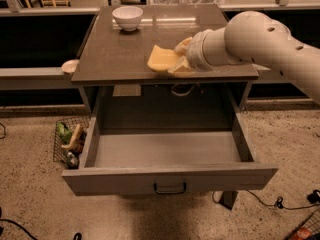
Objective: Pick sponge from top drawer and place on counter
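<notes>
The pale yellow sponge (163, 58) is held in my gripper (179, 58), whose cream fingers are shut on its right end. Sponge and gripper are over the front middle of the grey-brown counter (120, 51), just above its surface; I cannot tell if the sponge touches it. My white arm (255, 36) reaches in from the right. The top drawer (167, 176) is pulled fully open below, its inside bare, with a dark pull handle (170, 188) at the centre of its front panel.
A white bowl (127, 17) stands at the counter's back left. A wire basket (70, 143) with items sits on the floor left of the drawer. A small pale disc (70, 65) sits on the ledge at left. Cables lie on the floor at right.
</notes>
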